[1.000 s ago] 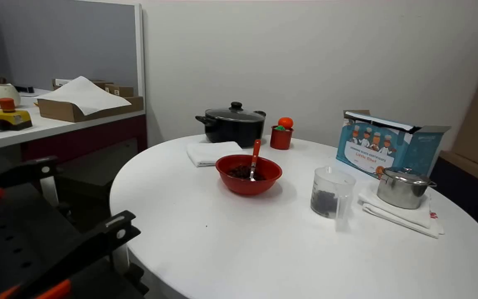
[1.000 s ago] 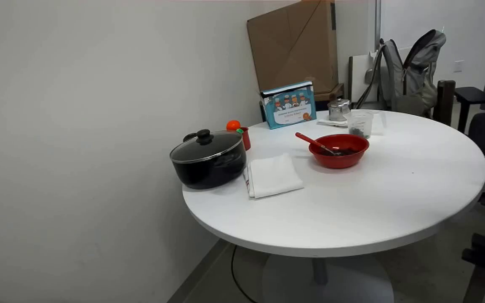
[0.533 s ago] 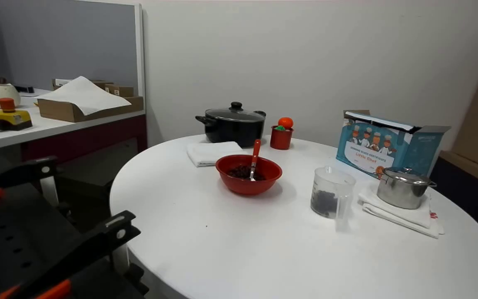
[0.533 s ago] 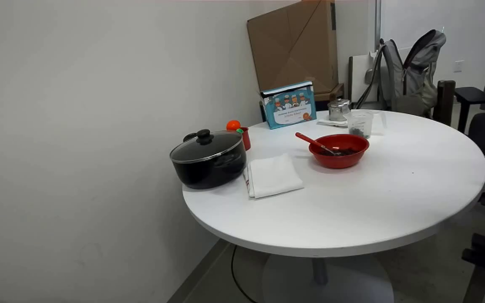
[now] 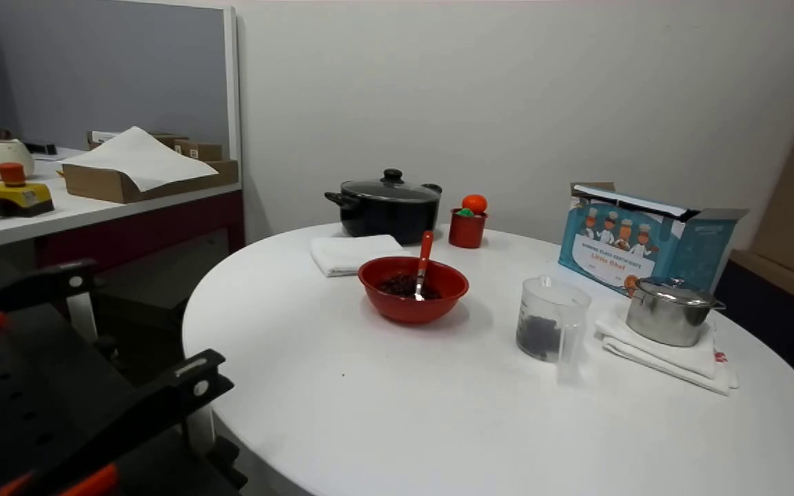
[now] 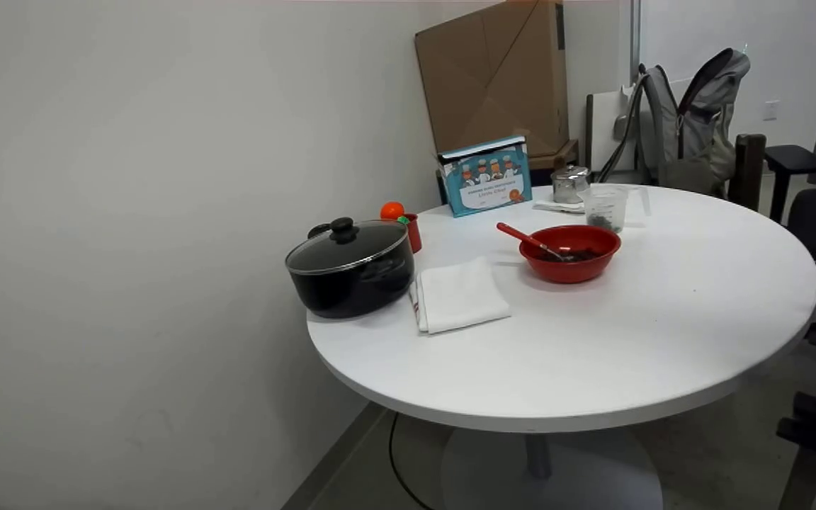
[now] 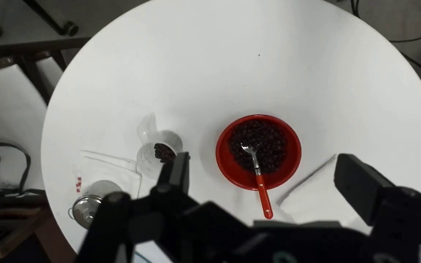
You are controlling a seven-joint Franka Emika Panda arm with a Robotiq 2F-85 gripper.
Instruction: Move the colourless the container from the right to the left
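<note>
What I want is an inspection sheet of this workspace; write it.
Surface: round white table, dark specks.
Job's things: colourless tapered plastic container, upright, dark pieces at the bottom.
Clutter: round red bowl holding a red-handled metal utensil; black lidded pot; small red cup; blue cardboard box; folded white cloth; shiny metal pot on a second folded cloth.
Black pincer: open, holding nothing.
Cables: thin black cable on the floor.
Surroundings: large brown cardboard carton, grey backpack.
</note>
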